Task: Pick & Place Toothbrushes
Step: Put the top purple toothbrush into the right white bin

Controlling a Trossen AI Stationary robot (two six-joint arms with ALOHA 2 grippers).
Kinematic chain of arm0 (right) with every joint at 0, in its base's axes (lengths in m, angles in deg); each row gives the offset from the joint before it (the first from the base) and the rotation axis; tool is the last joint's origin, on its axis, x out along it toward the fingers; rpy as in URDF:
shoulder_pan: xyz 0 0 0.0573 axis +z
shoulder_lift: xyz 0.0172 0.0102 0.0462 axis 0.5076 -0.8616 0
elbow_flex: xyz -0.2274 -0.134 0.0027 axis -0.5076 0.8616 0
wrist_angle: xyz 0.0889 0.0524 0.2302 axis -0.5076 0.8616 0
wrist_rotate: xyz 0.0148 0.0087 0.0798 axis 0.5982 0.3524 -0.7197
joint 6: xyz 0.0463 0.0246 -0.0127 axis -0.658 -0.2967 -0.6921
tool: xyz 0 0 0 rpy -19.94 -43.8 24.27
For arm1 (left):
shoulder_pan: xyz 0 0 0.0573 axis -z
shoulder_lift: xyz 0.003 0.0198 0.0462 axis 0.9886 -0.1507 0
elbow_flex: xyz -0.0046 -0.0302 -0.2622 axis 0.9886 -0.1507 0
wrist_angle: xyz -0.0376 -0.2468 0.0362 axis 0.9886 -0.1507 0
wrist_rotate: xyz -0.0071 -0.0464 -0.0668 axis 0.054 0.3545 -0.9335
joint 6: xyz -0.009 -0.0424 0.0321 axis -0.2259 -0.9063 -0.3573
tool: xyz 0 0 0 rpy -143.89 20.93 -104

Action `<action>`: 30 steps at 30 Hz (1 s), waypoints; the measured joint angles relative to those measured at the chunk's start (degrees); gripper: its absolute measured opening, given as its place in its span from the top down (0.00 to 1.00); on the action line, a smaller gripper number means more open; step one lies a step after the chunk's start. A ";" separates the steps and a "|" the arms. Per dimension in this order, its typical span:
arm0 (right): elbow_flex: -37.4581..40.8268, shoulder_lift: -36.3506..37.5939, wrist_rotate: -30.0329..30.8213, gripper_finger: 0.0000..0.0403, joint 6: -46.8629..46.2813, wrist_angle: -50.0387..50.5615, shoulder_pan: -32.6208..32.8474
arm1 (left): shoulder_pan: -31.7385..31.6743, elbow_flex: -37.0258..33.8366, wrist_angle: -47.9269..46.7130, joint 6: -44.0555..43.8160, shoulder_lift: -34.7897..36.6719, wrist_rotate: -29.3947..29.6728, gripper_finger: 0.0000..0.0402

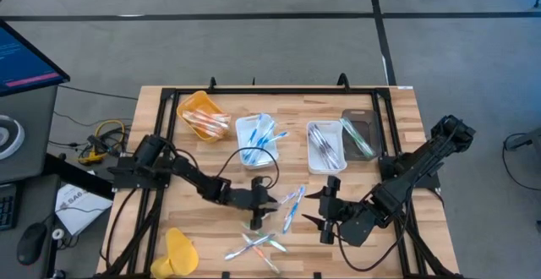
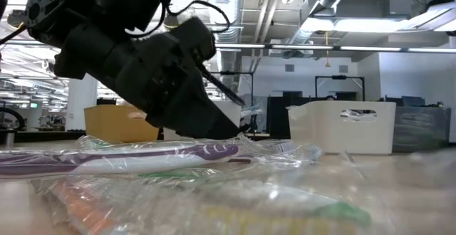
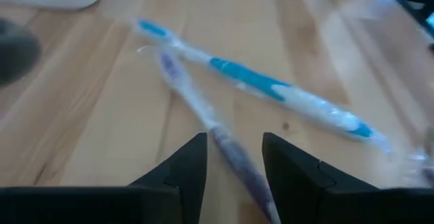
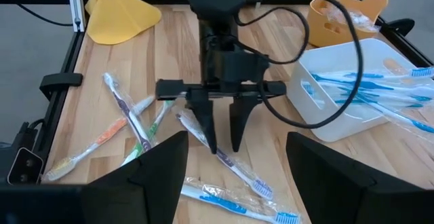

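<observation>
A clear-wrapped toothbrush with a purple-grey handle (image 3: pixel 227 146) lies flat on the wooden table near its middle. My left gripper (image 4: pixel 224 146) is open and low over it, tips at the table, one finger (image 3: pixel 192 173) on each side of the handle, not closed on it. A blue-and-white toothbrush (image 3: pixel 271 88) lies just beyond, crossing the purple one's head end. My right gripper (image 4: pixel 237 176) hangs open above the table to the right of these (image 1: pixel 325 216), with nothing between its fingers. Several more toothbrushes (image 4: pixel 129 125) lie loose nearer the front edge.
Along the far side stand an orange tray (image 1: pixel 203 114), a white tray of blue brushes (image 1: pixel 256 139), a white tray of grey brushes (image 1: pixel 325 148) and a dark tray (image 1: pixel 359 135). A yellow piece (image 1: pixel 179 249) lies at the front left corner. A black frame rims the table.
</observation>
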State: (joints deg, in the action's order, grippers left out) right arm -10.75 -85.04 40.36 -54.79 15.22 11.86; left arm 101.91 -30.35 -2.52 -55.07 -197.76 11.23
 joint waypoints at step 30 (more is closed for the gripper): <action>0.00 0.00 -0.59 0.39 -0.07 -0.22 0.37 | -1.70 0.11 -3.69 -1.26 -2.05 4.09 0.98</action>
State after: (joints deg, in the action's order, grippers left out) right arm -10.75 -85.04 39.77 -54.86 15.00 12.23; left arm 100.21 -30.24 -6.21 -56.33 -199.81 15.32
